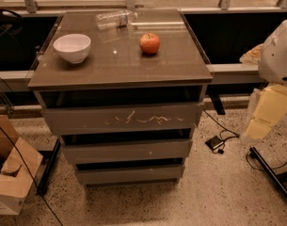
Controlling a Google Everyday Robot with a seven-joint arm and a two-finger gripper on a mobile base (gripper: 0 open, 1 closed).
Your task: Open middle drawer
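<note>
The middle drawer [126, 150] shows a plain front below a table [133, 67] holding a bowl [72, 47] and an apple [150, 43]. The gripper [257, 127] hangs at the far right, well apart from the drawer. It is open.

- A glossy brown surface [110, 67] carries three things.
- A white bowl [72, 47] stands upright near its left edge.
- A red-and-yellow apple [150, 43] stands right of the middle, well apart from the bowl.
- A clear plastic bottle [115, 19] lies on its side at the back.
- A tall grey-brown drawer front [86, 120], just under the surface, has white scratch marks.
- The lowest drawer front [129, 174] is plain and narrow.
- A cardboard box [13, 173] sits on the speckled floor [213, 197] at the left.
- A small black device [214, 143] with a cable lies on the floor at the right.
</note>
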